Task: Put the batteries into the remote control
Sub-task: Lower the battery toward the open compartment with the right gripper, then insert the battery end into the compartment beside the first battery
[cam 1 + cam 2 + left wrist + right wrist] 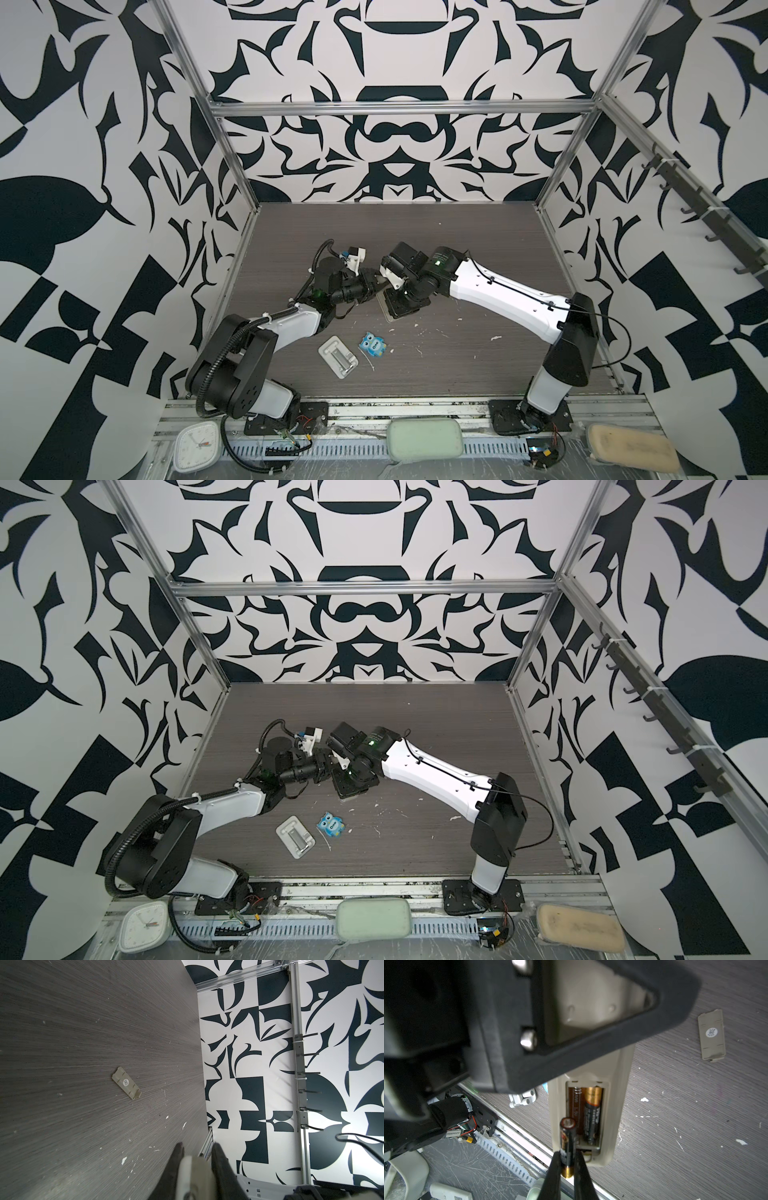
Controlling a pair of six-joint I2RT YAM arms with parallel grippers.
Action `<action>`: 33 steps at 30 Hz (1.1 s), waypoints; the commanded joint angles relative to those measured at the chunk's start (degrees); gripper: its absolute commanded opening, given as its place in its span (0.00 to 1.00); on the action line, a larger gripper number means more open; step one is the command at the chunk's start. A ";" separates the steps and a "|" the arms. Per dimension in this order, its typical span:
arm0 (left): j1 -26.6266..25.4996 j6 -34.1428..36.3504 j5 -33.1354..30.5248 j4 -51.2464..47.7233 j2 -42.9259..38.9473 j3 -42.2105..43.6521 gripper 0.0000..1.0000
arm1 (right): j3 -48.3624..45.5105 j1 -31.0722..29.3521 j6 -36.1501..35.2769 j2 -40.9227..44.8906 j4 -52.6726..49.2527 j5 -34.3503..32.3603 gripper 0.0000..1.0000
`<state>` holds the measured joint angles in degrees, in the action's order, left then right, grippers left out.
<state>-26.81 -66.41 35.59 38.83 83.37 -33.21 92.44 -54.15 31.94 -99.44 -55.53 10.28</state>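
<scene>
- Beige remote (620, 1088) is held back-up above the bench (695, 1126), bay open. In both top views it is over mid-bench, mostly hidden under the two wrists.
- I have the left end effector (198, 1152) clamped on the remote. Its pale body shows between the fingers in the left wrist view.
- I see the right end effector (568, 1156) clenched on one battery (567, 1132), gripped near its gold end, with the dark end pointing at the bay.
- That battery hangs over the near end of the slot where the spring shows. I can't tell if it touches the remote.
- Second battery (592, 1113) sits seated in the neighbouring slot.
- Bay cover (712, 1035) lies loose on the bench, well apart from the remote.
- White tray (337, 356) and blue owl (374, 344) sit side by side nearer the bench front.
</scene>
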 commanded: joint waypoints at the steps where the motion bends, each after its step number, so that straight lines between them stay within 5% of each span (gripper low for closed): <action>1: -0.36 -0.87 1.50 2.70 -1.04 1.13 0.00 | 1.95 -0.23 -0.30 0.03 -1.48 -2.33 0.00; 25: -0.79 -0.06 1.14 1.01 -2.25 0.88 0.00 | 2.80 -0.86 -0.83 -1.25 -1.26 -0.46 0.00; 33: -0.97 0.14 0.97 0.41 -2.62 0.93 0.00 | 2.07 -0.97 -0.39 -1.00 -1.27 -0.62 0.07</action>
<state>-27.40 -65.91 36.01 37.54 82.56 -32.23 93.17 -54.74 31.70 -100.95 -56.34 9.41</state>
